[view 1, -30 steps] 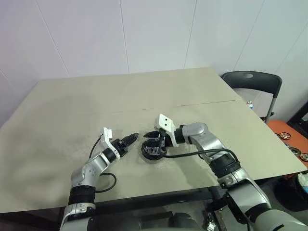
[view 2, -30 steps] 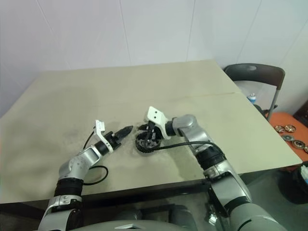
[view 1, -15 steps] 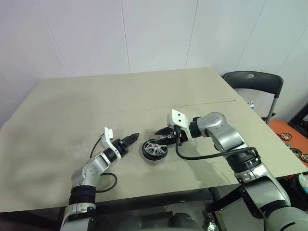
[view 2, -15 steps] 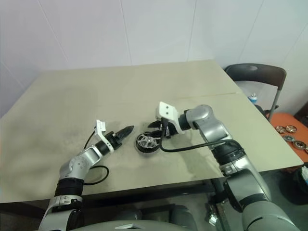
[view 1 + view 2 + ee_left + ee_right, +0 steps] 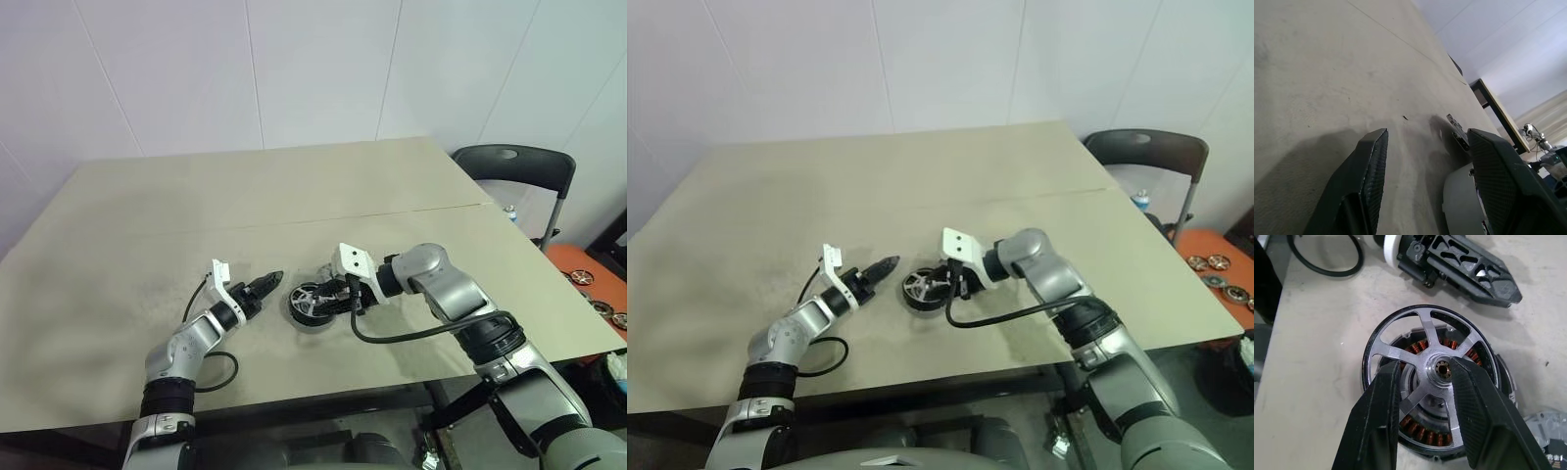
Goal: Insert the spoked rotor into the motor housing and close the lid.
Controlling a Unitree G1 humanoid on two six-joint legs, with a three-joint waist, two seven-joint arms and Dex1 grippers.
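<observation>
Right gripper (image 5: 1422,382) hangs over the black-rimmed flat wheel with shiny silver spokes, the spoked rotor (image 5: 1431,369), fingers apart with one on each side of the small hub, gripping nothing visible; whether the pads touch the spokes I can't tell. Right forearm comes in from the robot's right, wrist bent so the gripper points left and somewhat down. Rotor lies on top of the shallow dark-rimmed round motor housing (image 5: 313,305), copper-brown windings (image 5: 1422,438) showing between the spokes. In the right wrist view the rotor looks slightly off-centre over the housing rim; not seated. Grey metal lid with notched edge (image 5: 1540,433) lies on the table just beside the housing, part of it showing. Left gripper (image 5: 266,285) lies low and level near the tabletop, pointing forward and right at the housing, just beside it but not touching; fingers parted, nothing between them. Black cable (image 5: 217,370) loops on the table by the left forearm. Housing sits near the middle of the beige table (image 5: 245,206), toward the near edge; open tabletop all round, widest behind and to the left. Dark chair (image 5: 511,171) stands off the table's far right corner, well apart from the work.
</observation>
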